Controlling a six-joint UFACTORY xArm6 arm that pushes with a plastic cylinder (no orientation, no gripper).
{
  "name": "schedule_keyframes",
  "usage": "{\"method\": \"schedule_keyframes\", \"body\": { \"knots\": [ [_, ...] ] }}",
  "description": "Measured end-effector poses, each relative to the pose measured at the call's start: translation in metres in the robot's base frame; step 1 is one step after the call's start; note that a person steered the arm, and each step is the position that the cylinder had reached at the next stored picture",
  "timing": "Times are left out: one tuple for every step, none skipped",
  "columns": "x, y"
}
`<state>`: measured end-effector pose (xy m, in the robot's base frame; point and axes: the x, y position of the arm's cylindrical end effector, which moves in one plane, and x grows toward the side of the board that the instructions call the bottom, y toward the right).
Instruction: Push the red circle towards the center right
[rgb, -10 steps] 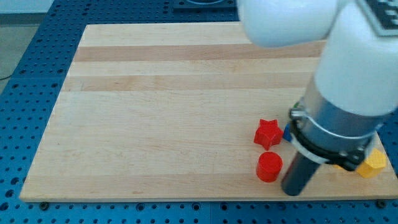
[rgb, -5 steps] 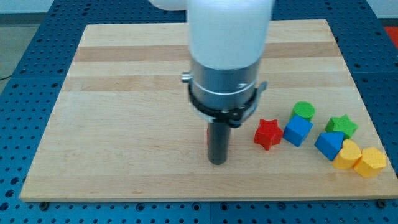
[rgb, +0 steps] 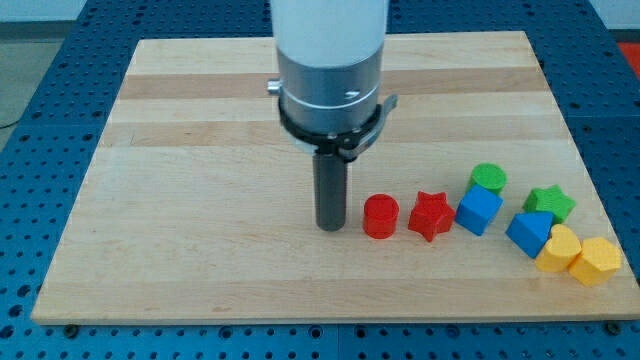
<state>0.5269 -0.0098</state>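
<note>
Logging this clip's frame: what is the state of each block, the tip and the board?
red circle: upright, just right of my tip, beside the red star.
my tip: down at the board, small gap to the red circle.
red star: flat, against the blue cube.
blue cube: against the green circle.
green circle: upright.
wooden board: level.

My tip (rgb: 330, 226) just left of red circle (rgb: 380, 216), red star (rgb: 431, 215) right.
</note>
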Motion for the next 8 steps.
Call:
{"method": "schedule_keyframes", "body": {
  "knots": [
    [0.011, 0.010],
    [0.011, 0.050],
    [0.001, 0.081],
    [-0.030, 0.087],
    [-0.072, 0.092],
    [-0.104, 0.099],
    [-0.102, 0.097],
    [-0.066, 0.063]
  ]
}}
